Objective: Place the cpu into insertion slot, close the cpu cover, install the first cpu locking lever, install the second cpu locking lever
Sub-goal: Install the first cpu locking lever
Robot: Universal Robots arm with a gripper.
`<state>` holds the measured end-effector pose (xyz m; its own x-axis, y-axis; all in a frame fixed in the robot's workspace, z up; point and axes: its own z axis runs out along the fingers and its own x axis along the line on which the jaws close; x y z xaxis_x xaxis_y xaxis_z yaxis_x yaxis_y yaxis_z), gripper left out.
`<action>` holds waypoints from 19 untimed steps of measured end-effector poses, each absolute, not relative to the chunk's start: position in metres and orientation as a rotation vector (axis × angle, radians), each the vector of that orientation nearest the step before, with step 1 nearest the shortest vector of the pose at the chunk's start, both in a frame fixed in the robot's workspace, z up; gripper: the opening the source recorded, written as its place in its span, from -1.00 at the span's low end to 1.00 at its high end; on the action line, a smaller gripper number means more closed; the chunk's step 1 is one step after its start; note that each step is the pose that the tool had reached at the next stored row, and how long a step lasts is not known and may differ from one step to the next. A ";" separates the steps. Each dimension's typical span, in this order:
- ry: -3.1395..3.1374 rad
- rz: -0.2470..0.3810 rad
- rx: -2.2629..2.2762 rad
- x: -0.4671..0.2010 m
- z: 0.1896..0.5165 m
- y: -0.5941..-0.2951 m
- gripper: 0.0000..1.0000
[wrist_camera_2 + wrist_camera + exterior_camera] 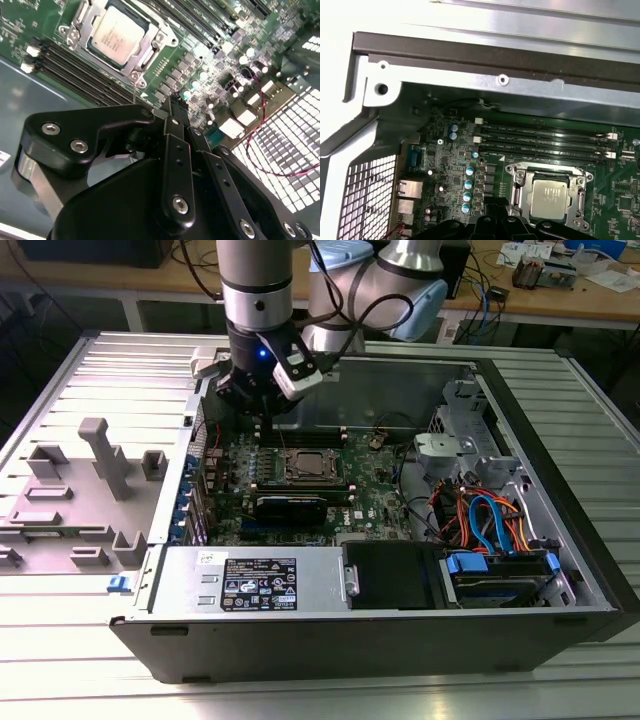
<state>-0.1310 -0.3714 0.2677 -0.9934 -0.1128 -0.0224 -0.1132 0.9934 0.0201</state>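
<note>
Exterior view: black two-finger claw (260,418) hangs inside the open black-rimmed computer case (560,450) on the ribbed metal desk (70,370), over the green circuit board (235,455) near its far edge. Small square silvery-grey cpu (308,466) sits in the silver-rimmed square insertion slot (288,472), nearer the camera and to the exterior view's right of the claw, apart from it. Second wrist view: claw (174,100) clenched, tips together, nothing between them. cpu (117,37) seated, thin silver windowed cpu cover (148,51) down around it. Long black memory slots (75,70) run alongside the socket on the claw's side. First wrist view: cpu (549,196) and cpu cover (519,192) near the claw (495,222), not touching. Judgement: placing and cover-closing look done, so the lever step is in hand. Can't tell whether the thin wire locking levers (583,192) are latched. That work calls for a closed tip pressing a lever down and hooking it sideways; margin is small, since board parts crowd close.
</note>
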 end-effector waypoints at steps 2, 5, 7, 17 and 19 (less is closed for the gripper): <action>3.115 0.033 -0.176 -0.131 0.267 -0.368 -0.79; 3.115 0.034 -0.176 -0.131 0.266 -0.361 -0.79; 3.115 0.034 -0.175 -0.131 0.266 -0.357 -0.79; 3.116 0.032 -0.163 -0.111 0.264 -0.350 -0.79; 3.116 0.032 -0.157 -0.102 0.264 -0.349 -0.79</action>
<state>-0.1016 -0.3492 0.2641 -0.9947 -0.1002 -0.0224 -0.1006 0.9947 0.0192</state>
